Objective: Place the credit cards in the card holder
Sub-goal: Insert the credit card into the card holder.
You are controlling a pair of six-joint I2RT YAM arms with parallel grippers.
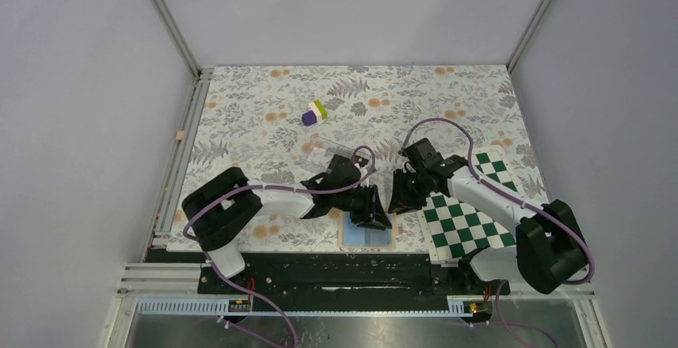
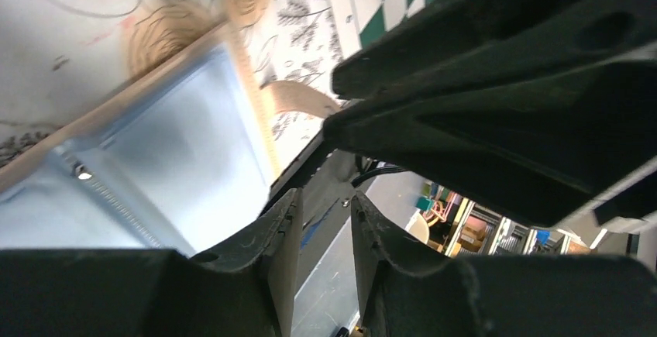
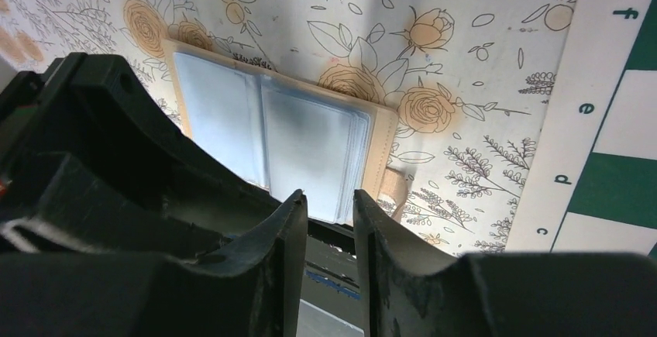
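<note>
Left gripper (image 2: 324, 207) and right gripper (image 3: 329, 201) hung slightly parted (a slim gap each) above the card holder (image 3: 310, 139), open blue-side-up beside the checkerboard (image 1: 468, 220); from overhead the left gripper hid its far edge.

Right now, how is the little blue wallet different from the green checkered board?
The card holder is light blue with a tan rim; the checkerboard is green and white. The card holder is smaller than the checkerboard. Both lie flat on the flowered table.
</note>
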